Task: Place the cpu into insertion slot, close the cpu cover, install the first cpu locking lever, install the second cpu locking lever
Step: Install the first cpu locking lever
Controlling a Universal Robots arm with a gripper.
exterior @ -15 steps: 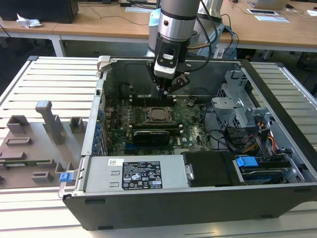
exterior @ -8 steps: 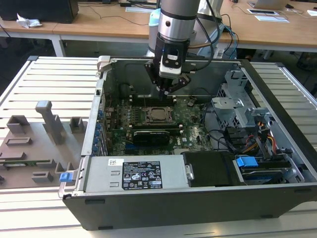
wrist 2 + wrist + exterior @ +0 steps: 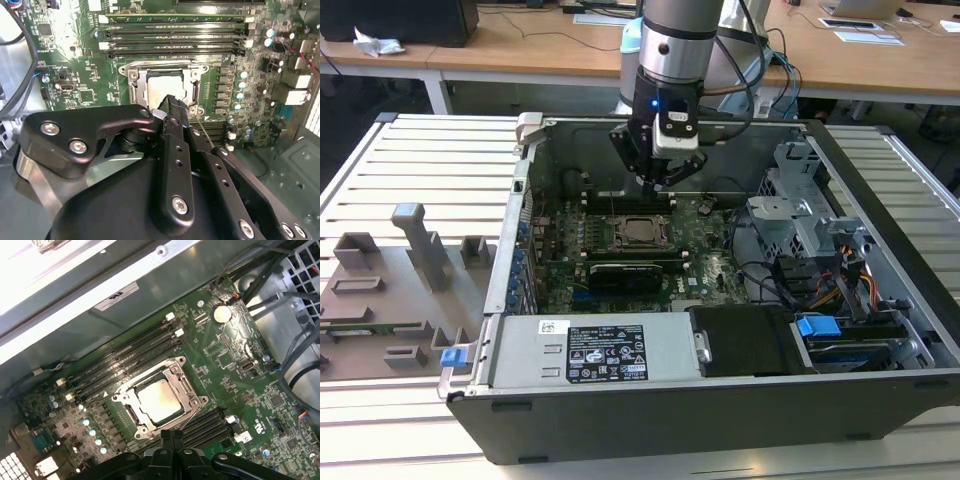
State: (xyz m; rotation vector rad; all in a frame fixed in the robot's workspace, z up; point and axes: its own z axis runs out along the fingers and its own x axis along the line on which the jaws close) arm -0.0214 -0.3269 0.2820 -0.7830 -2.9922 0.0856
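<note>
The cpu (image 3: 159, 401) lies flat in the insertion slot (image 3: 640, 232) on the green motherboard, its pale silver top facing up. The cpu cover (image 3: 178, 376), a silvery frame, lies down around the chip and leaves its centre showing. My gripper (image 3: 660, 185) hangs just above the board by the memory slots, close over the socket. In both wrist views its black fingertips (image 3: 170, 102) are pressed together with nothing between them, right at the socket's edge. A thin metal lever rod (image 3: 205, 133) runs out from beside the socket, partly hidden by my fingers.
The open computer case (image 3: 510, 260) has tall metal walls around the board. Several memory slots (image 3: 125, 357) lie beside the socket, and a black expansion card (image 3: 625, 272) on its other side. Drive cages and cables (image 3: 810, 250) crowd the exterior view's right. A grey fixture plate (image 3: 400, 290) lies outside.
</note>
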